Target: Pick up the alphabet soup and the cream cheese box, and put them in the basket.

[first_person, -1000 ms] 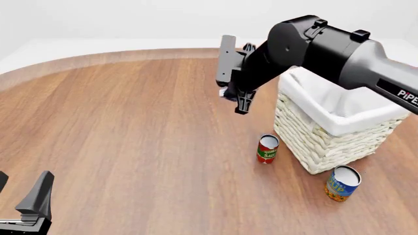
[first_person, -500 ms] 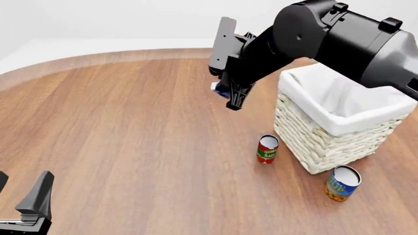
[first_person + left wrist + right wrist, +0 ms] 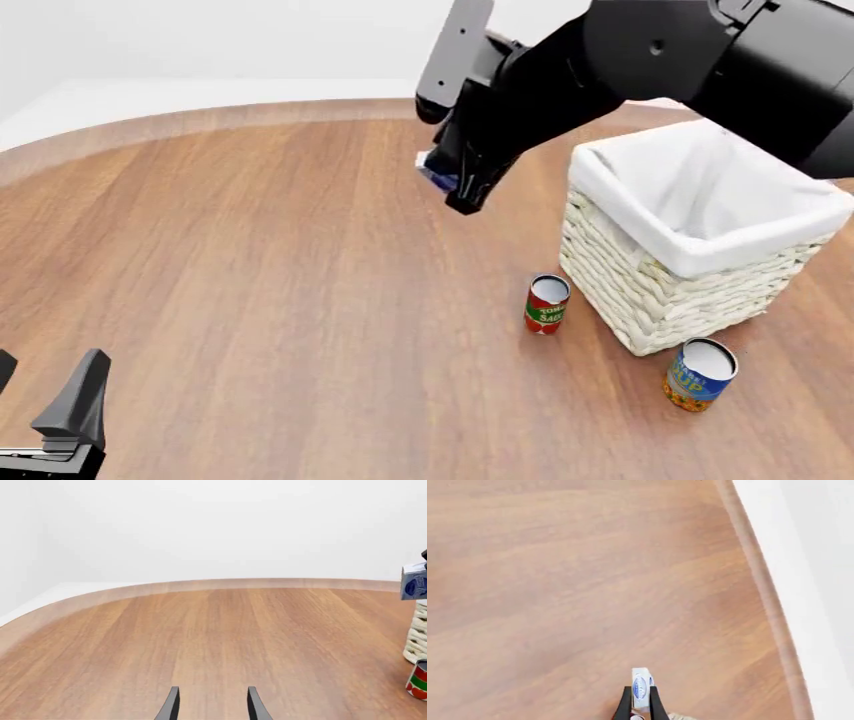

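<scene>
Right gripper sits upper centre of the front view, jaws clamped on the cream cheese box, held off the table and left of the basket. Box is gripped on edge, long axis running along the fingers (oval logo faces the wrist camera); in the front view mostly hidden by the arm, only a corner shows. Alphabet soup stands upright lower right, near the basket's front corner. Tomato can upright just beside the basket's left wall. Left gripper lower left, cut off by the frame, jaws parted and empty. Wide bare wood table left of centre; rounded edge at top.
</scene>
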Robot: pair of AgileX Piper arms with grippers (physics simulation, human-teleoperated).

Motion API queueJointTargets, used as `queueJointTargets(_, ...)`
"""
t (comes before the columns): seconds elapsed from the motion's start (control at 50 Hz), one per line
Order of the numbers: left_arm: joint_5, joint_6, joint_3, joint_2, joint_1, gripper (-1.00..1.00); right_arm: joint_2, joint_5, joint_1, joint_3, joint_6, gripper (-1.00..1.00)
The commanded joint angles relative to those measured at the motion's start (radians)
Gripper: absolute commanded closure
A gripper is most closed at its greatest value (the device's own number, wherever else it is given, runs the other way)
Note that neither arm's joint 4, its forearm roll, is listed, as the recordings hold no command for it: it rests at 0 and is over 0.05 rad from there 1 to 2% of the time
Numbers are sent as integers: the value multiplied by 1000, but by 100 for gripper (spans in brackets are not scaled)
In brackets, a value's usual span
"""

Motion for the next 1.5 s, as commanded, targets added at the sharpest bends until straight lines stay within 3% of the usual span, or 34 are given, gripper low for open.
queueJointTargets(0.02, 0, 0, 0, 0, 0, -100, -27, -3, 16, 3, 64, 100)
queueJointTargets(0.08, 0, 0, 0, 0, 0, -100, -31, -2, 23, 16, 63, 100)
queueJointTargets(0.12, 0, 0, 0, 0, 0, -100, -59, 21, 86, -25, 161, 100)
queueJointTargets(0.18, 0, 0, 0, 0, 0, -100, -50, 11, 68, -26, 144, 100)
queueJointTargets(0.2, 0, 0, 0, 0, 0, -100, -56, 11, 77, -34, 165, 100)
queueJointTargets(0.96, 0, 0, 0, 0, 0, -100, -51, 13, 62, -33, 184, 100)
queueJointTargets(1.12, 0, 0, 0, 0, 0, -100, -102, -23, 49, 55, 218, 100)
queueJointTargets(1.18, 0, 0, 0, 0, 0, -100, -94, 12, 51, 5, 231, 100)
queueJointTargets(1.2, 0, 0, 0, 0, 0, -100, -114, -19, 50, 55, 233, 100)
queueJointTargets(1.26, 0, 0, 0, 0, 0, -100, -121, -25, 46, 61, 238, 100)
queueJointTargets(1.3, 0, 0, 0, 0, 0, -100, -125, -22, 44, 56, 243, 100)
queueJointTargets(1.32, 0, 0, 0, 0, 0, -100, -108, 19, 43, -7, 248, 100)
queueJointTargets(1.36, 0, 0, 0, 0, 0, -100, -126, -7, 40, 33, 249, 100)
queueJointTargets(1.5, 0, 0, 0, 0, 0, -100, -139, 9, 26, 8, 253, 100)
